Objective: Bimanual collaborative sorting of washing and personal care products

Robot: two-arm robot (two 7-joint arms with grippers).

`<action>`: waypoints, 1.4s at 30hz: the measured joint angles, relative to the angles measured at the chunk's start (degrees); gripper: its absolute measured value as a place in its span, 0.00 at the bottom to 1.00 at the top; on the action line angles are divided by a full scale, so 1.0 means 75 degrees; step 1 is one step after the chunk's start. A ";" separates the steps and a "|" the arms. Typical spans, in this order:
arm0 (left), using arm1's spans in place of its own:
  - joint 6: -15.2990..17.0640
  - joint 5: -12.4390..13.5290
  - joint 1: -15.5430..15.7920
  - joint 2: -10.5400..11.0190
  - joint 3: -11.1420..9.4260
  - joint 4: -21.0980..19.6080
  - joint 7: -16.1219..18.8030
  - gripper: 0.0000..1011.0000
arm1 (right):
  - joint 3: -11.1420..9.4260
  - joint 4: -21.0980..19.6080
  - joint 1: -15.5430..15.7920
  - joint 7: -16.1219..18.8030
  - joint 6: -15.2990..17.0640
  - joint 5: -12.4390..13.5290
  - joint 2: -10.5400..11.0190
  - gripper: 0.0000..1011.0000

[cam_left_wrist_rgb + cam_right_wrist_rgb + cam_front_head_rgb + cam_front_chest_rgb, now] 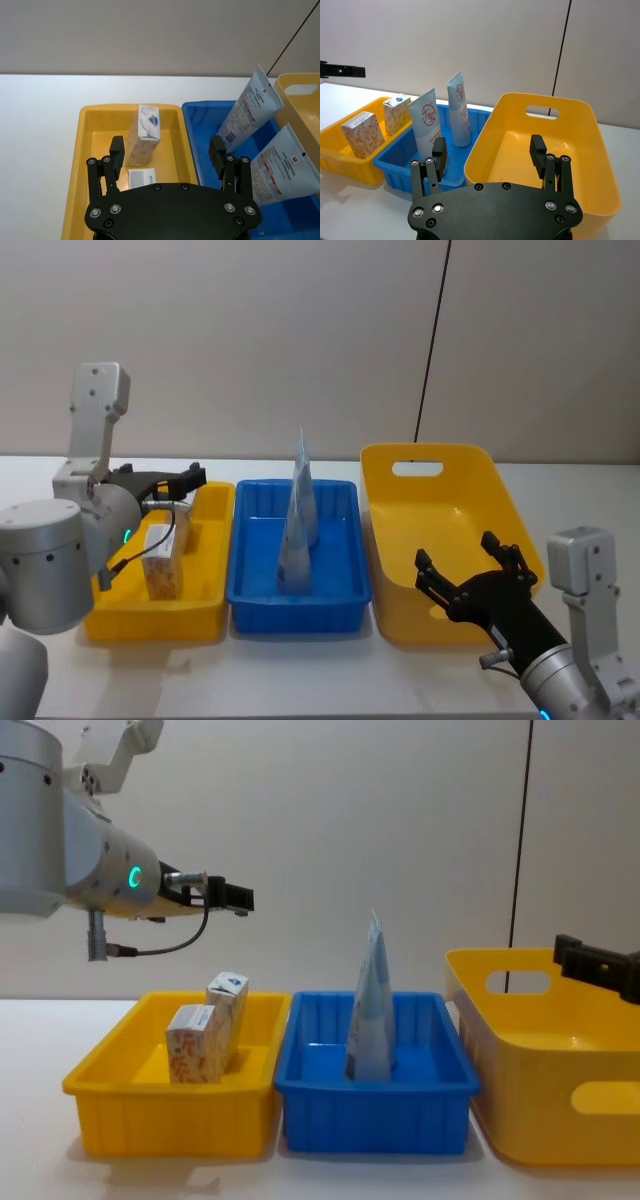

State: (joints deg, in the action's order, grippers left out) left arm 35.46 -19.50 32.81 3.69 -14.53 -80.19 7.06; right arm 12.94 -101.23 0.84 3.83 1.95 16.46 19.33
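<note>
Two white boxes printed with red-orange leaves, one in front of the other, stand in the small yellow tray on the left. Two pale blue-white tubes stand upright on their caps in the blue tray, which is in the middle. My left gripper hangs open above the small yellow tray, over the boxes, holding nothing. My right gripper is open and empty at the near side of the large yellow basket.
The three containers sit side by side on a white table, small yellow tray, blue tray, then the large handled basket, whose inside is bare. A pale wall with a dark cable is behind. Free table lies in front of the trays.
</note>
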 joint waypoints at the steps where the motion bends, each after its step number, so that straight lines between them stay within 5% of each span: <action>1: 0.0149 -0.0016 -0.0033 -0.0036 0.0026 -0.0059 0.0051 0.99 | 0.0000 0.0000 0.0000 0.0000 0.0000 0.0000 0.0000 0.99; 20: 0.1018 -0.0018 -0.0360 -0.0228 0.0102 -0.0437 0.0316 0.99 | 0.0000 0.0000 0.0000 0.0000 0.0000 0.0000 0.0000 0.99; 42: 0.1302 0.0173 -0.0486 -0.0329 0.0053 -0.0324 0.0380 0.99 | 0.0000 0.0000 0.0000 0.0000 0.0000 0.0000 0.0000 0.99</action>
State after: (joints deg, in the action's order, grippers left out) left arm 45.22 -18.21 29.17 1.22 -14.13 -82.62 9.91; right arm 12.94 -101.23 0.84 3.83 1.95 16.46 19.33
